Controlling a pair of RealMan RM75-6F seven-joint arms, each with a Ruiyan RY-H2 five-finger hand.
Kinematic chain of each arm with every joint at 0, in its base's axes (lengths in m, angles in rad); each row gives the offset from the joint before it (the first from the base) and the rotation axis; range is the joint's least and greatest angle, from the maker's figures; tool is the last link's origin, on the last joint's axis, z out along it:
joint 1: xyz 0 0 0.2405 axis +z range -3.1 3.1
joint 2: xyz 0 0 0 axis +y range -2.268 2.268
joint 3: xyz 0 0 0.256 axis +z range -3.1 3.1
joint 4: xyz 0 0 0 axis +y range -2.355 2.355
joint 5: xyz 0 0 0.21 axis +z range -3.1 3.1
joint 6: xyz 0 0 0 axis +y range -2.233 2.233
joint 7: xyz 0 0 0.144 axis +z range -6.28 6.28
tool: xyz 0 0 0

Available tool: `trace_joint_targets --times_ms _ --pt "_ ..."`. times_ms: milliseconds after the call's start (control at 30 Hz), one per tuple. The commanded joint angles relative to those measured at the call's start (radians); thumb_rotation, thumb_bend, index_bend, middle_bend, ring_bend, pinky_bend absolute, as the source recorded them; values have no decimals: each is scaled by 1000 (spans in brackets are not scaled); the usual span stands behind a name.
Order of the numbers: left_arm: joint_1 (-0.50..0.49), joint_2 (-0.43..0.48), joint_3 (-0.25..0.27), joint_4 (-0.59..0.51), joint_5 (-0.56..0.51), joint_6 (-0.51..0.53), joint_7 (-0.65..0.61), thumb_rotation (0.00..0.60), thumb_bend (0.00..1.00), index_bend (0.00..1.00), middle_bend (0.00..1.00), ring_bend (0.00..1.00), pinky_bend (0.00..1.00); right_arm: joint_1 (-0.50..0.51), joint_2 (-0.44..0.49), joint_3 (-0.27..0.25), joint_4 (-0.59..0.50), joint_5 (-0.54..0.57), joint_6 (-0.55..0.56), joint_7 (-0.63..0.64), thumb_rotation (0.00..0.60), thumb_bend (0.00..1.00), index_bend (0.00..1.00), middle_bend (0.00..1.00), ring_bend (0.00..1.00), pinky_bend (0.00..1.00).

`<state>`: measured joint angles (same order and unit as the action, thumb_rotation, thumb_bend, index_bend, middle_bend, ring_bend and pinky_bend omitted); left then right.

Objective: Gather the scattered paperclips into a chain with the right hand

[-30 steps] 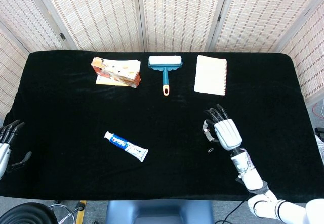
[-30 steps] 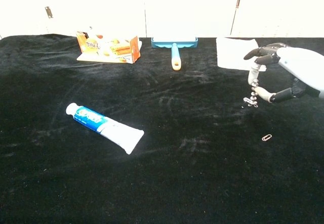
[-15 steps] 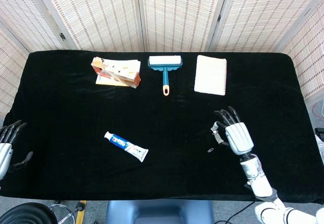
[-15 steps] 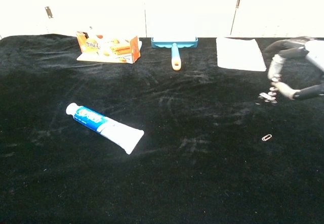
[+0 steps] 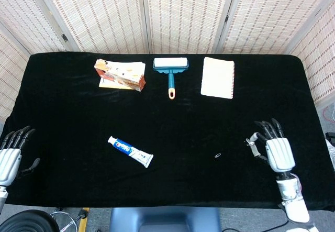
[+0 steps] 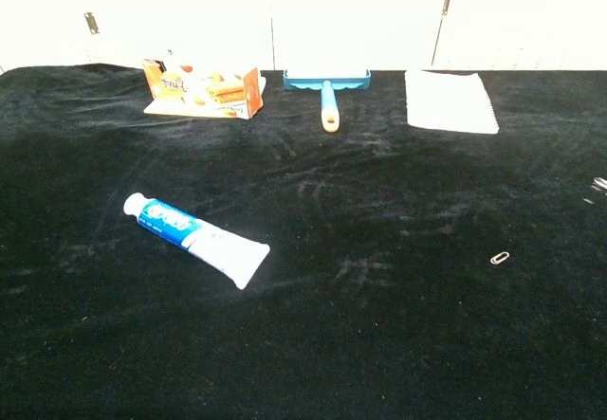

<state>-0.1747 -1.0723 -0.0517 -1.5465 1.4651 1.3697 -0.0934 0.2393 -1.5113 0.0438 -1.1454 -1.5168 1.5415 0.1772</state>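
Right hand (image 5: 278, 154) sits at the near right of the black worktop (image 5: 68, 117), back of hand up, fingers (image 5: 268, 130) extended away from the robot; between thumb and a finger it pinches a short chain of silver balls with paperclips stuck to it, which hangs at the inner side of the hand. In the chest view only a glint of that chain shows at the right frame edge. One loose paperclip (image 5: 217, 155) lies flat on the cloth, well apart from the right fingers, toward the worktop's middle, level with the palm; it appears also in the chest view (image 6: 499, 258). Left hand (image 5: 9, 158) is at the near left edge, partly off the worktop, fingers (image 5: 15, 135) spread apart, holding nothing. A toothpaste tube (image 5: 130, 152) lies diagonally, cap end pointing away, between the two hands and nearer the left one. Far beyond the fingers, along the back of the worktop, three items stand in a row: a snack box (image 5: 120, 75) on the left, a teal lint roller (image 5: 170, 68) with orange-tipped handle in the middle, and a white notepad (image 5: 218, 77) on the right, roughly in line beyond the loose paperclip.
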Motion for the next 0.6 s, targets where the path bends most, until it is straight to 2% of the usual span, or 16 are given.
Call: trace_joint_targets --times_ms 33,367,600 --pt "-1 -2 1 -2 1 0 8 600 406 0 64 69 76 -36 7 -15 36 21 0 26 600 636 981 213 143 0" --pt "0 -2 1 -7 5 9 16 600 406 0 64 69 76 -88 -7 -17 112 52 -33 78 600 636 980 213 145 0" --pt "6 1 1 -9 8 21 11 600 406 0 64 70 76 -89 -12 -3 115 45 -38 77 600 635 981 213 145 0"
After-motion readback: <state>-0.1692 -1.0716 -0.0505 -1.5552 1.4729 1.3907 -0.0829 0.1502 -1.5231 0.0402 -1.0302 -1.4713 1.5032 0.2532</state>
